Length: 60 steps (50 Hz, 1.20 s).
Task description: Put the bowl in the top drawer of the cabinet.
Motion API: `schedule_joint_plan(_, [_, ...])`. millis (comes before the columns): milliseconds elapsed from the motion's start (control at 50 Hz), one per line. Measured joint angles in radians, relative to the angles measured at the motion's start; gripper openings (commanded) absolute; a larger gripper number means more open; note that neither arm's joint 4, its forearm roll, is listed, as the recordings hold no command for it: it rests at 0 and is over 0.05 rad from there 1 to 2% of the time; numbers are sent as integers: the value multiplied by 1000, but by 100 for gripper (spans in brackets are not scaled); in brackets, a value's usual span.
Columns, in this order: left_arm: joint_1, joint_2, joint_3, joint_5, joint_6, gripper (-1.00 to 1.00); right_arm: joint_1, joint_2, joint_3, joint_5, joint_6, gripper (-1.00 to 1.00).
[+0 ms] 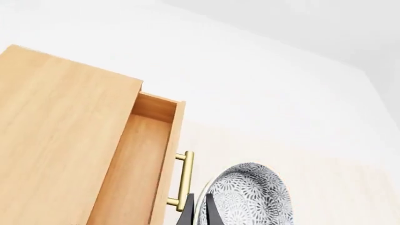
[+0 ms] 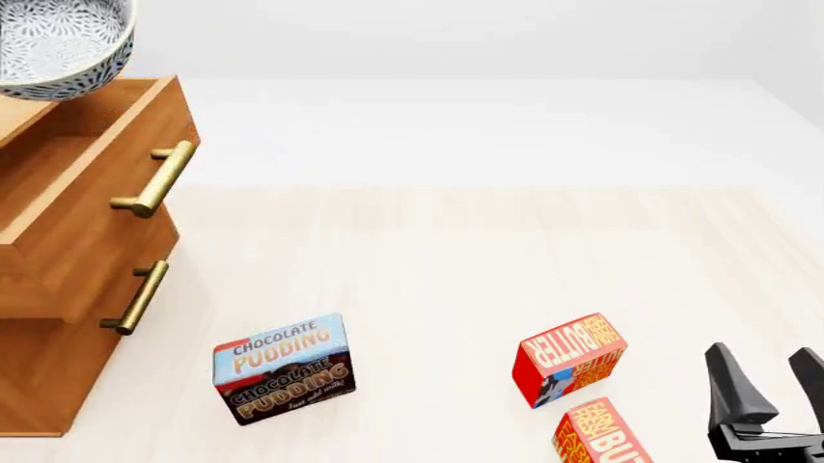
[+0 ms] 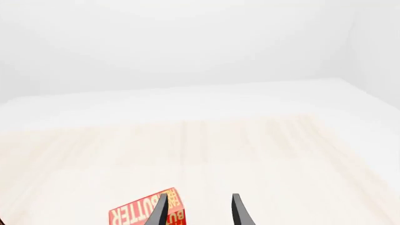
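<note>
Nearest the camera in the front view, at lower right: black two-fingered right gripper, fingers parted with a clear gap between them, nothing held, raised above the pale wooden table. Same gripper in the right wrist view, both fingertips spread, one tip overlapping a red butter box with yellow lettering.

Just left of the right gripper in the front view: two red butter boxes, one upright and slightly tilted, the other nearer the camera and cut by the picture's lower edge. Well apart to the left: blue and brown chocolate pudding box, standing on the table, slightly tilted.

At far left: light brown wooden cabinet with two brass bar handles. Upper, taller top drawer pulled out, its interior open to view in the left wrist view; lower drawer also protruding somewhat.

Farthest, at upper left: round shallow white bowl with fine grey floral lace pattern, suspended in the air to the right of the open top drawer, not touching it. In the left wrist view: black left gripper closed on the rim of the bowl, one finger inside, one outside, beside the drawer's brass handle.
</note>
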Motion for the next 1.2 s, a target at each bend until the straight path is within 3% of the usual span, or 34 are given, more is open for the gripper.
schedule_joint_plan(600, [203,-28,121,-103,-89,-100,3,-4,0,2,-3,100])
schedule_joint_plan(920, [272,-38,118,-109,-111,-100,6,-7,0,3,-5,100])
schedule_joint_plan(1200, [333,-59,204,-167,-152,-100,8,-9,0,4,-6,100])
